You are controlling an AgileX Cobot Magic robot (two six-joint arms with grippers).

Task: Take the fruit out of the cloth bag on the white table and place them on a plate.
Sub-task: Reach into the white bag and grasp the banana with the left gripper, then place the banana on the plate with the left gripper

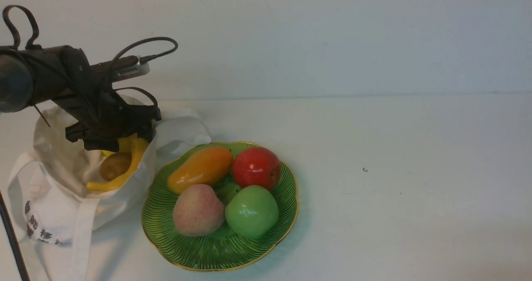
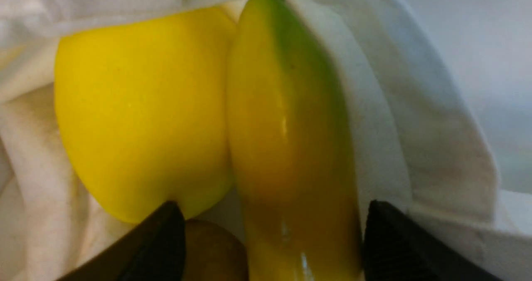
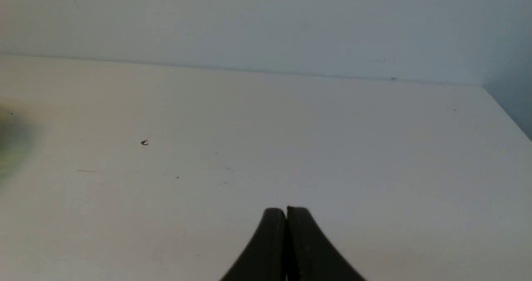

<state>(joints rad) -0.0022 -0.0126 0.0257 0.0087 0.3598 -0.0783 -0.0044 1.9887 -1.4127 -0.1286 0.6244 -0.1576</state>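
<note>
The cloth bag (image 1: 54,206) lies open at the left of the white table (image 1: 395,189). In its mouth are a banana (image 1: 129,164), a kiwi-like fruit (image 1: 114,166) and a lemon, mostly hidden in the front view. My left gripper (image 1: 124,141) is in the bag's mouth, over them. In the left wrist view it (image 2: 272,210) is open, with its fingers on either side of the banana (image 2: 291,148); the lemon (image 2: 141,106) and the kiwi (image 2: 212,252) are beside it, bag cloth (image 2: 395,106) around. The green plate (image 1: 199,252) lies right of the bag. My right gripper (image 3: 286,209) is shut and empty above bare table (image 3: 291,148).
On the plate lie an orange mango (image 1: 200,168), a red apple (image 1: 256,167), a peach (image 1: 198,209) and a green apple (image 1: 251,211). A dark speck (image 1: 365,169) is on the table. A wall runs along the back. A dark cable (image 1: 10,235) hangs at the left edge.
</note>
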